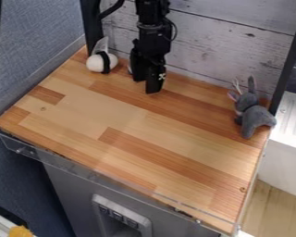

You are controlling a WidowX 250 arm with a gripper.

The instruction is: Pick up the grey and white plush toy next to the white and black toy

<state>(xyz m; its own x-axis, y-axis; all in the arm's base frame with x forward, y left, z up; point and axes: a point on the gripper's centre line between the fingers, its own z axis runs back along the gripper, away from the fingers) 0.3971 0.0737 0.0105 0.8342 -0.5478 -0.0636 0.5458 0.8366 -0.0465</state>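
The black gripper hangs low over the back of the wooden table, left of centre. To its left, near the back left corner, lies a small round white plush toy with a black band and a pale, thin piece sticking up. Far to the gripper's right, by the right edge, a grey plush animal with long upright ears sits on the wood. A small pale bit of something shows just left of the gripper, mostly hidden behind it.
The wooden tabletop has a clear strip along its front edge. A whitewashed plank wall stands behind it, with dark posts at both back corners. A blue-grey panel borders the left side.
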